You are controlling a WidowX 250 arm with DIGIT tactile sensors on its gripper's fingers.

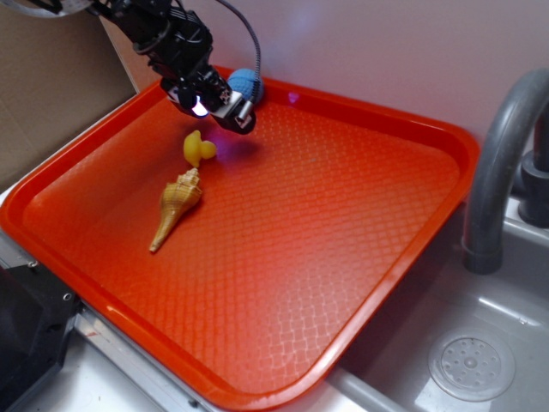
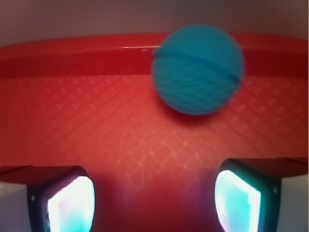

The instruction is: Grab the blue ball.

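The blue ball rests on the red tray against its far rim, close to the back left corner. In the wrist view the blue ball lies ahead and a little right of centre, beyond the fingertips. My gripper hovers just in front of the ball, low over the tray. It is open, with bare tray between the two fingers. Nothing is held.
A yellow rubber duck sits on the tray just below my gripper, and a tan spiral seashell lies nearer still. A grey tap and a sink with a drain are to the right. Cardboard stands at left.
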